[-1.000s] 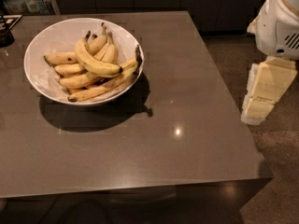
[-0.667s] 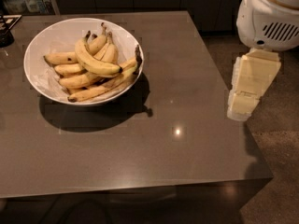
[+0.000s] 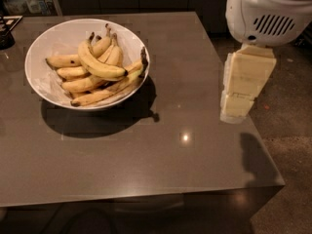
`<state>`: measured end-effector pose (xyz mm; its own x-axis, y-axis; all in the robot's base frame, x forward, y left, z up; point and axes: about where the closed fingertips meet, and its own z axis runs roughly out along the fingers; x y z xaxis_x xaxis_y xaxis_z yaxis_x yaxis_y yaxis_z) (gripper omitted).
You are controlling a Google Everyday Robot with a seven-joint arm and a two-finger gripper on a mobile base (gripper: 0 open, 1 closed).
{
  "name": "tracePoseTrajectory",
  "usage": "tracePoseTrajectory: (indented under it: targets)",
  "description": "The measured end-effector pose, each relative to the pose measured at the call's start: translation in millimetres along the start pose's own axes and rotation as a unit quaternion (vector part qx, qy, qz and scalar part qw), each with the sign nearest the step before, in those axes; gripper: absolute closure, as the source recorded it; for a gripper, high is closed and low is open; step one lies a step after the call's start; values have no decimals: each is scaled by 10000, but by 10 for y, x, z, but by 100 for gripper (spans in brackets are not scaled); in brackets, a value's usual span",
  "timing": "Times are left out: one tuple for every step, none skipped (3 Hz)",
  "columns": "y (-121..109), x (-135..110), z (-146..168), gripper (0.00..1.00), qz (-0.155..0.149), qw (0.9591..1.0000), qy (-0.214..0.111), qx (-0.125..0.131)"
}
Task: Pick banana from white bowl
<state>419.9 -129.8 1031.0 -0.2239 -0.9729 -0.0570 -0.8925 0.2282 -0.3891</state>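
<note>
Yellow against glossy white, the banana [image 3: 100, 66] lies on top of the other bananas [image 3: 83, 84] in the white bowl [image 3: 53, 35], at the far left of the grey table [image 3: 146, 160]. Nothing is picked yet. The gripper [image 3: 236, 113] hangs over the table's right edge, well apart from the bowl; whether it is open or closed I cannot tell. Reach, grasp and lift all remain.

Bare table [image 3: 187, 77] between gripper [image 3: 235, 112] and white bowl [image 3: 52, 36]
</note>
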Motion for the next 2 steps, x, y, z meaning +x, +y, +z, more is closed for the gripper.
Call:
tracePoseTrajectory:
  targets:
    - [-47, -315, -63, 0, 113, 9999, -99, 7]
    - [-128, -734, -25, 0, 317, 9992, -222, -127]
